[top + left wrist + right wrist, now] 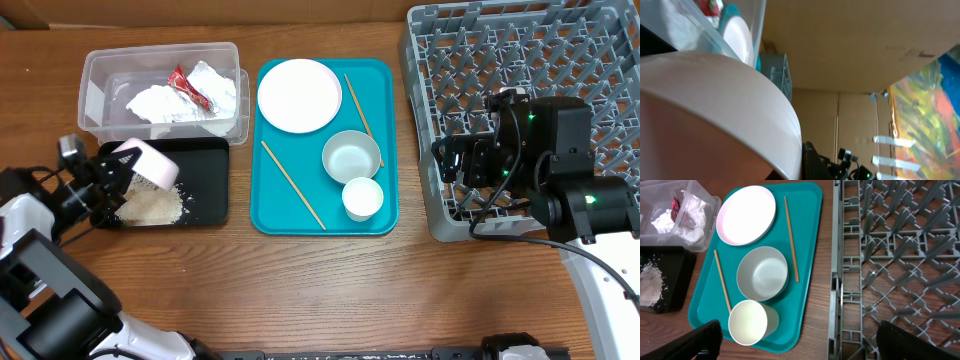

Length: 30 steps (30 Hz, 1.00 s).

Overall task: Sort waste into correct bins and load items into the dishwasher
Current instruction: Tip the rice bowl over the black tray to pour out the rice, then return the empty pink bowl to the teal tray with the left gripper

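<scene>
Rice scraps [152, 205] make a pale heap in the black tray [207, 178], which sits on the brown wooden table [330, 290] just left of the teal tray [290, 218]. Plain cardboard panels [850, 45] wall off the room beyond.

Farthest left of the teal tray, my left gripper [118, 172] is clamped on a pale-pink bowl [148, 162]. I hold the bowl tipped on its side over the black tray, just above the heap's upper edge. My wrist camera sees mostly the bowl's curved wall.

Up and left of the teal tray stands the clear tub [92, 95], holding white napkins [165, 100] and a red sauce packet [190, 88].

On the teal tray lie a white plate [299, 95], a grey-white bowl [351, 156], a white cup [362, 198] and two chopsticks [293, 185].

Right of the teal tray stands the grey dish rack [520, 50]. My right gripper [455, 165] hangs over the rack's near-left edge with its fingers spread wide and nothing between them.
</scene>
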Each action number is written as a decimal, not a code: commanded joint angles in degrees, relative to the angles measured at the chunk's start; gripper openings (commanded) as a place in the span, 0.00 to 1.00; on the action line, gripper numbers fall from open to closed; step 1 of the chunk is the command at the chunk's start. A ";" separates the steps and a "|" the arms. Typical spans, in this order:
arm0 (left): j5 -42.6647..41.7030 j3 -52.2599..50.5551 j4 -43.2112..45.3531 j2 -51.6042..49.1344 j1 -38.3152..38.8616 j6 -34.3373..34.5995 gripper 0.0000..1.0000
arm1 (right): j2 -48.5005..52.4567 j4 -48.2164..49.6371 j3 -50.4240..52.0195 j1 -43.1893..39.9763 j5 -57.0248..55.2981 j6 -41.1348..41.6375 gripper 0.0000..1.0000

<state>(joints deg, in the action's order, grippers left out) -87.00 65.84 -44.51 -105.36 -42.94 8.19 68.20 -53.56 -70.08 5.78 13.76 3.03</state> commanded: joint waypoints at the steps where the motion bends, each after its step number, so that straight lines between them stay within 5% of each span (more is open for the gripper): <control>1: 0.61 2.69 0.02 5.38 4.61 -0.68 0.04 | 0.07 0.04 -1.55 0.37 0.52 0.42 1.00; 4: 10.45 5.92 -0.63 10.21 9.33 0.22 0.04 | 0.07 -0.76 -1.55 0.37 0.52 0.42 1.00; 10: 42.95 10.84 -0.66 18.86 26.62 3.39 0.04 | 0.07 -1.03 -1.55 0.37 0.52 0.42 1.00; 18: 74.49 10.78 -3.96 15.85 55.21 -3.08 0.04 | 0.07 -1.01 -1.55 0.37 0.50 0.42 1.00; 24: 87.06 10.78 -8.83 7.87 68.43 -2.01 0.04 | 0.09 -0.96 -1.55 0.37 0.50 0.42 1.00; 30: 90.44 10.78 -12.96 1.33 73.00 0.79 0.04 | 0.09 -1.01 -1.55 0.37 0.52 0.42 1.00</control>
<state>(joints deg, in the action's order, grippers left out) -2.02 76.53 -56.80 -101.91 29.52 7.57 68.20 -54.87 -70.08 5.78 13.76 3.05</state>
